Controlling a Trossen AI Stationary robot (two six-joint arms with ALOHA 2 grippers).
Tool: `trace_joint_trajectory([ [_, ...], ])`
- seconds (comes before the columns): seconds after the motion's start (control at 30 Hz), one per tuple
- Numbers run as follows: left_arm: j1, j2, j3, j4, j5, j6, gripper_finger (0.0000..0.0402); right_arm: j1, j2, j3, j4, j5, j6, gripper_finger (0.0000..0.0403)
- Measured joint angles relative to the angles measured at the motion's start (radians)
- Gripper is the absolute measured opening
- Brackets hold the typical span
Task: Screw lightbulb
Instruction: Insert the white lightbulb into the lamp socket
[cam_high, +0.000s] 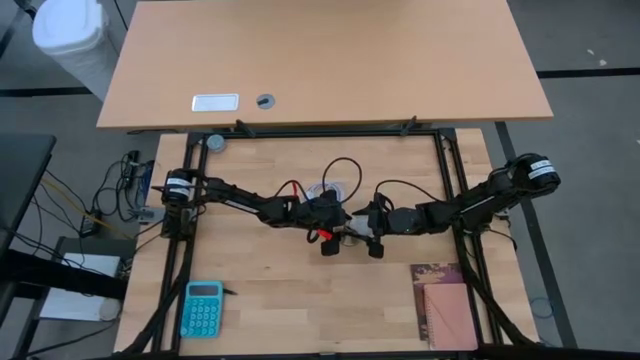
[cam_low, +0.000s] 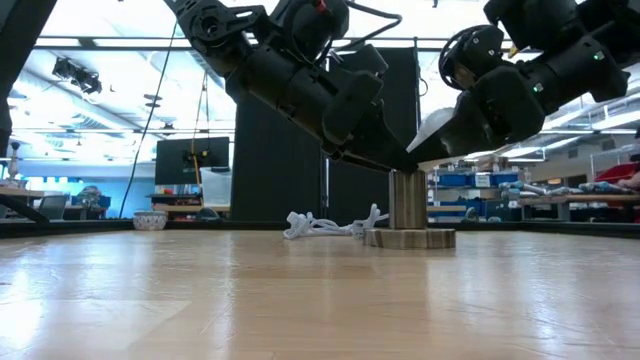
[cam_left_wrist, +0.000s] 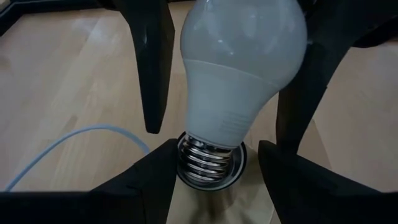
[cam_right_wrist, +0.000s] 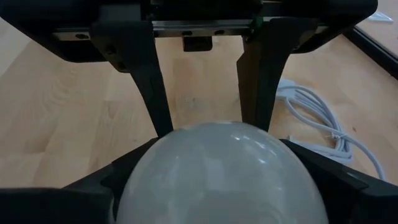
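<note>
My right gripper (cam_right_wrist: 205, 180) pinches lightbulb (cam_left_wrist: 242, 68) globe; left gripper (cam_left_wrist: 211, 177) clamps socket (cam_left_wrist: 210, 167). Glass fragile, slippery: hold widest part, gently.

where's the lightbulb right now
The lightbulb stands upright at the table's middle, its screw base in the socket. The right gripper clasps its globe while the left gripper holds the socket; the white cable lies beside.

both pincers crowd lightbulb (cam_left_wrist: 242, 68) at table centre; coiled cable (cam_low: 325, 224) behind; front table bare.
</note>
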Motion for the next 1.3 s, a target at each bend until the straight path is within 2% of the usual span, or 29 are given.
trace_joint_trajectory([
  [0.37,-0.001,0.0,0.0,0.002,0.002,-0.001,0.0231,0.0,0.0,0.0,-0.002,0.001,-0.018,0.0303],
  [0.7,0.0,0.0,0.0,0.004,-0.001,-0.002,0.0231,0.0,0.0,0.0,-0.002,-0.002,-0.027,0.0237],
  [0.93,-0.001,-0.001,0.0,-0.006,-0.009,0.022,0.0231,0.0,0.002,0.017,-0.026,-0.002,-0.023,0.025],
  [1.13,-0.002,-0.018,0.0,-0.054,-0.015,0.029,0.0231,-0.004,0.002,0.093,-0.162,-0.003,-0.018,0.0248],
  [1.3,-0.006,-0.061,-0.002,-0.117,-0.03,0.05,0.0232,-0.024,0.002,0.151,-0.228,-0.054,-0.017,0.0248],
])
